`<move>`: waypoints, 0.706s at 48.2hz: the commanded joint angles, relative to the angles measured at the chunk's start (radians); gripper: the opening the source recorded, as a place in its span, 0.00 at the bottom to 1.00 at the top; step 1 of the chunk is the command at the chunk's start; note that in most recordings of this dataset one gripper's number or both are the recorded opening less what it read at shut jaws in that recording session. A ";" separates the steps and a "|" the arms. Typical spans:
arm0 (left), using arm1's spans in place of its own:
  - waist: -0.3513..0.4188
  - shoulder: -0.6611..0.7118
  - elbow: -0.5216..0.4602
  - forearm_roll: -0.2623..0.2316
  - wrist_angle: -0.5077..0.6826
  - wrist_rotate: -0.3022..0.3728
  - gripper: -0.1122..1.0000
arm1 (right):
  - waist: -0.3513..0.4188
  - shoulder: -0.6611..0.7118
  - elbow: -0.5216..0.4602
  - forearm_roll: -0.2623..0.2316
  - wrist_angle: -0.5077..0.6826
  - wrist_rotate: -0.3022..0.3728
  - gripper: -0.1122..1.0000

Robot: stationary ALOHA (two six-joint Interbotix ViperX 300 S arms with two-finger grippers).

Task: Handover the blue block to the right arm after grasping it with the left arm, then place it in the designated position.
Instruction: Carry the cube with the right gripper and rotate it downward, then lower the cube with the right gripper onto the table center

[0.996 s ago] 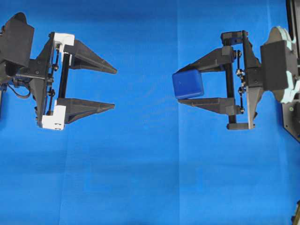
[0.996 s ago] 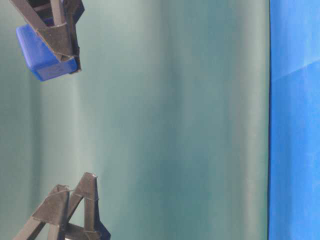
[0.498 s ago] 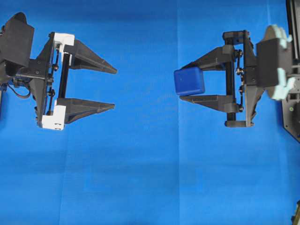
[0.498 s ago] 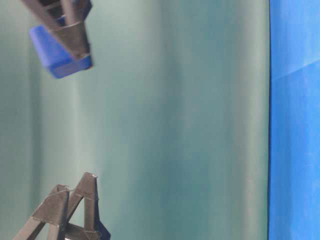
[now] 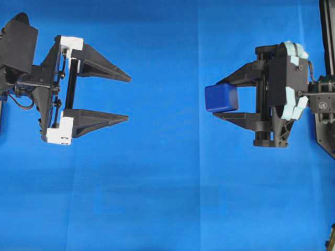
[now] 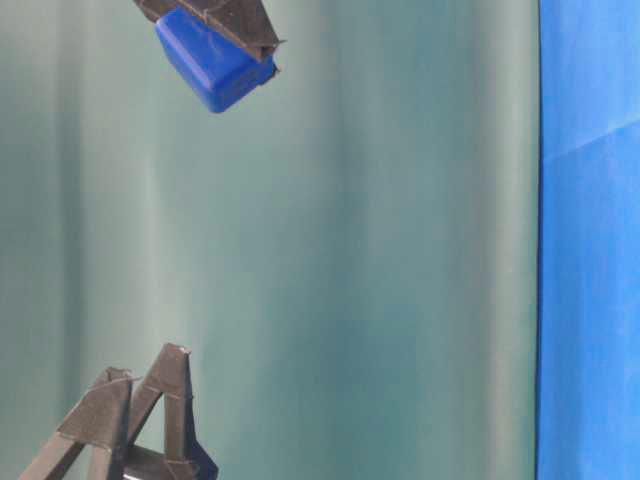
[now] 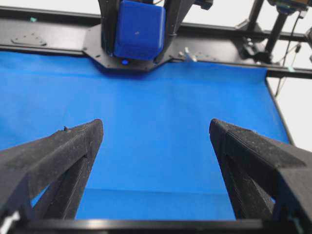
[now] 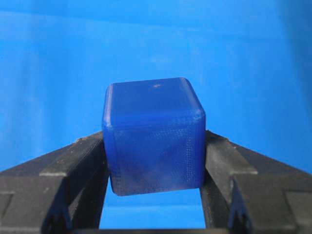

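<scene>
The blue block (image 5: 221, 98) is a dark blue cube with rounded edges, pinched between the two black fingers of my right gripper (image 5: 222, 98), which has mint-green parts and is shut on it. In the right wrist view the blue block (image 8: 153, 135) fills the span between the fingers. It hangs above the cloth at the top left of the table-level view (image 6: 213, 58). My left gripper (image 5: 129, 99), with white brackets, stands open and empty on the left, well apart from the block. Seen from the left wrist, the blue block (image 7: 140, 29) lies straight ahead beyond the open gripper (image 7: 156, 129).
A blue cloth (image 5: 167, 198) covers the table. A black frame rail (image 7: 44, 44) runs along the far edge of the cloth in the left wrist view. The right arm's black base parts (image 5: 325, 130) stand at the right edge.
The right gripper, still holding the block, has rolled its wrist and drawn back to the right. In the table-level view the block has shifted right. The left gripper has stayed still.
</scene>
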 commanded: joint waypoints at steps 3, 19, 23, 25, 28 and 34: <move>0.000 -0.006 -0.026 0.003 -0.006 0.002 0.94 | 0.003 -0.012 -0.011 0.002 -0.002 0.000 0.43; 0.000 -0.006 -0.026 0.003 -0.006 0.002 0.94 | 0.003 -0.011 -0.011 0.002 -0.003 0.000 0.43; 0.000 -0.006 -0.026 0.003 -0.006 0.002 0.94 | 0.003 -0.011 -0.011 0.002 -0.003 0.000 0.43; -0.003 -0.006 -0.026 0.002 -0.006 0.002 0.94 | 0.003 -0.008 -0.011 0.002 -0.003 0.000 0.43; 0.000 -0.006 -0.026 0.003 -0.006 0.002 0.94 | 0.002 0.000 -0.011 0.002 -0.003 0.000 0.43; 0.000 -0.006 -0.026 0.002 -0.006 0.002 0.94 | 0.003 0.029 -0.014 0.002 -0.017 0.000 0.43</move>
